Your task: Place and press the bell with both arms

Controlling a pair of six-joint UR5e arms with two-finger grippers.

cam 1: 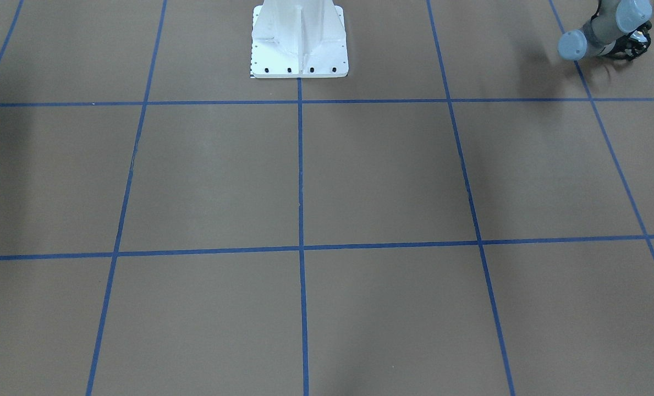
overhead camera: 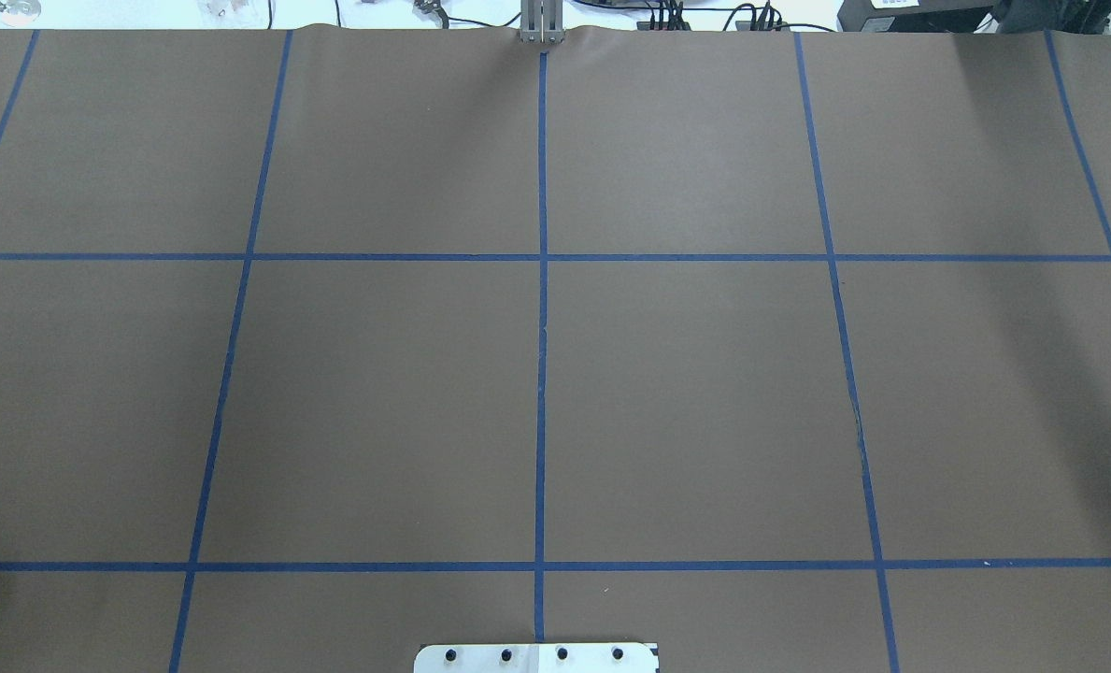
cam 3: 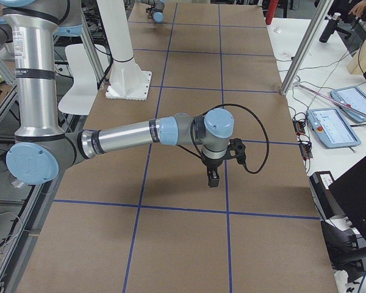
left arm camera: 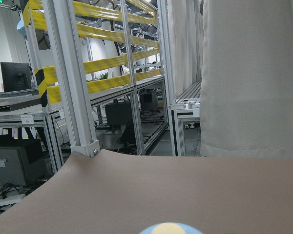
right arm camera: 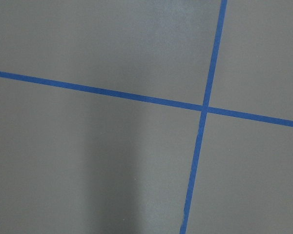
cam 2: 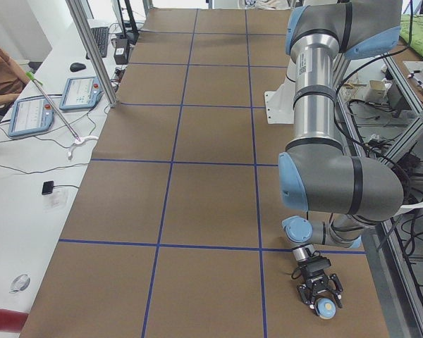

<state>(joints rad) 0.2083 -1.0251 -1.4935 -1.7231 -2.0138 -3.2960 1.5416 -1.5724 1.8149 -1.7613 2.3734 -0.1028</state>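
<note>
Exterior left view puts the bell [cam 2: 327, 307] by the counter's [cam 2: 197, 197] left-end, robot-side corner, at the left fingers [cam 2: 307, 292], whose grip I cannot tell. It is best carried level toward the middle, where the right fingers [cam 3: 212, 178], spread wide open, hang.

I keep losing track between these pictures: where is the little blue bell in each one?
Front-facing: cannot make it out.
Overhead: not in it.
Left side: the bell sits bottom right.
Right side: too small to tell.
Left wrist: its top peeks in at the bottom edge.
Right wrist: not in it.
Shared landmark: the white pedestal, in all four exterior views.
</note>
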